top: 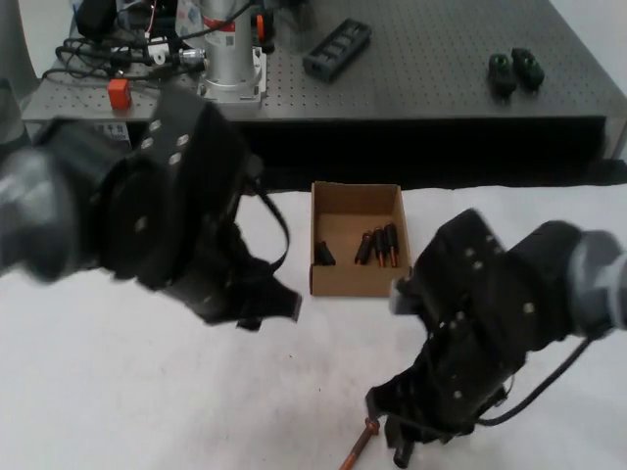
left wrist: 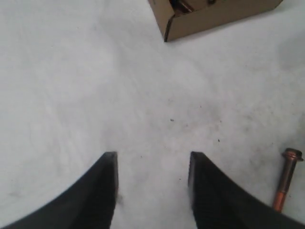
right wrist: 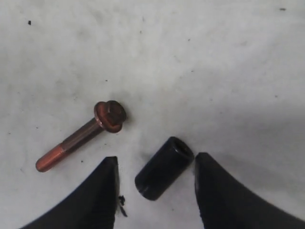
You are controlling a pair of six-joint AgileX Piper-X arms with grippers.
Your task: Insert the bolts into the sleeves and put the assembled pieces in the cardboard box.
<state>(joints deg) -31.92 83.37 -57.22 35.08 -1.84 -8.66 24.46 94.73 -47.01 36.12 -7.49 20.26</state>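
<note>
A copper bolt [right wrist: 83,138] lies on the white cloth, and a black sleeve [right wrist: 164,168] lies beside it. My right gripper [right wrist: 156,158] is open and low over the cloth, with the sleeve lying loose between its fingers. In the high view this gripper [top: 397,446] is near the front edge, with the bolt [top: 358,446] just to its left. The cardboard box [top: 353,281] stands mid-table and holds several assembled pieces [top: 380,245]. My left gripper [left wrist: 151,162] is open and empty above bare cloth, left of the box [left wrist: 214,19]; the bolt [left wrist: 286,181] lies off to its side.
Behind the cloth runs a metal bench [top: 441,59] carrying a black tray [top: 338,47], two dark parts [top: 514,70], an orange block [top: 119,93] and cables. White cloth [top: 147,392] spreads wide to the left and front.
</note>
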